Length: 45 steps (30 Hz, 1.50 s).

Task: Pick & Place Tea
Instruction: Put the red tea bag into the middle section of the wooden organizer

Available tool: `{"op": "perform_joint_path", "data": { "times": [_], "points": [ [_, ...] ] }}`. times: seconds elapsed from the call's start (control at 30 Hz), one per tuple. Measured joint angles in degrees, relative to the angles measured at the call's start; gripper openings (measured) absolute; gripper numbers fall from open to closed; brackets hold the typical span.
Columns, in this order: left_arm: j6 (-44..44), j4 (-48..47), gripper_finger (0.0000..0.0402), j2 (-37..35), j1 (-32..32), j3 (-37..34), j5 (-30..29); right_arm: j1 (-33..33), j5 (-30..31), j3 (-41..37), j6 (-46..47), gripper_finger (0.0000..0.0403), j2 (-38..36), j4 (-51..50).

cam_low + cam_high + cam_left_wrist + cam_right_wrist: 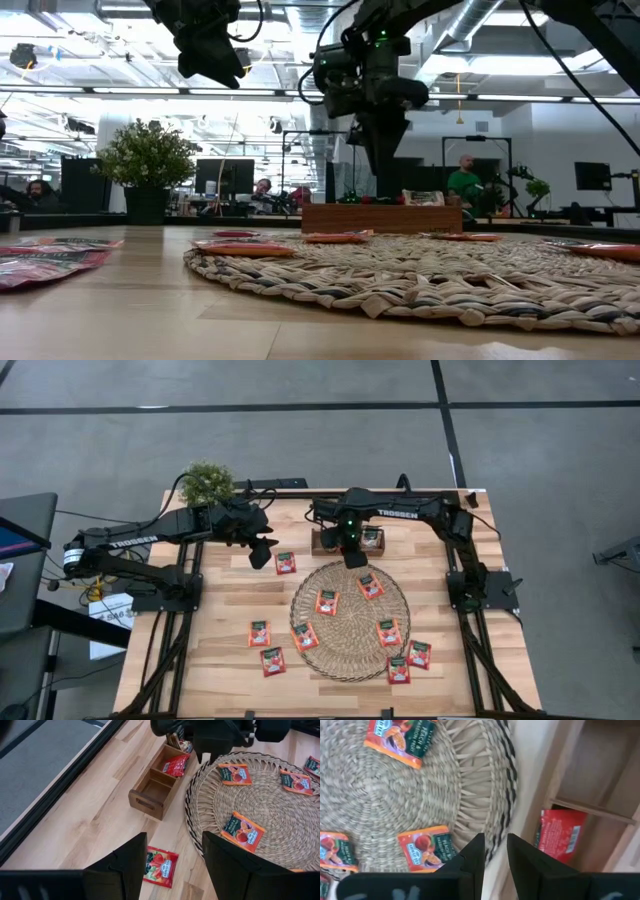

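Several red-orange tea sachets lie flat. Some lie on the round woven mat (350,622), such as one sachet (327,602) and another (370,586). Others lie on the table, among them one (286,563) and one (260,633). A red sachet (559,836) lies in a compartment of the small wooden tray (345,540). My left gripper (172,865) is open and empty, hovering above the table sachet (160,866) left of the mat. My right gripper (496,857) hangs over the mat's far edge beside the tray. Its fingers stand a narrow gap apart, with nothing between them.
A potted plant (207,483) stands at the table's far left corner. The tray (159,784) has an empty end compartment. More sachets lie near the mat's near right side (419,653). People and desks show in the room behind (462,180).
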Motion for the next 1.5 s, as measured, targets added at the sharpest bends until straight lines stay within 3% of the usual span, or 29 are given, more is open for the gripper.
{"op": "perform_joint_path", "data": {
  "times": [0.43, 0.8, 1.07, 1.3, 1.5],
  "points": [
    [-0.02, 0.0, 0.0182, 0.0, 0.0, 0.0, -0.27, 0.04, -3.01, -4.58, 1.58, 0.0075, 0.0, 3.28],
    [-0.66, 0.0, 0.0182, 0.0, 0.0, 0.0, -1.08, -0.77, 1.54, -4.61, 1.48, 0.0075, 0.02, 6.69],
    [-1.33, 0.0, 0.0182, 0.0, 0.0, 0.0, -1.06, -2.19, 1.33, -4.61, 1.55, 0.0075, 0.02, 5.96],
    [-1.33, 0.0, 0.0182, 0.0, 0.0, 0.0, -1.06, 0.22, -2.78, -4.61, 0.56, 0.0075, 0.02, 3.52],
    [-1.33, 0.0, 0.0182, 0.0, 0.0, 0.01, -1.08, -0.03, -1.44, -6.79, 0.82, 0.0075, 0.0, 7.88]
  ]
}}
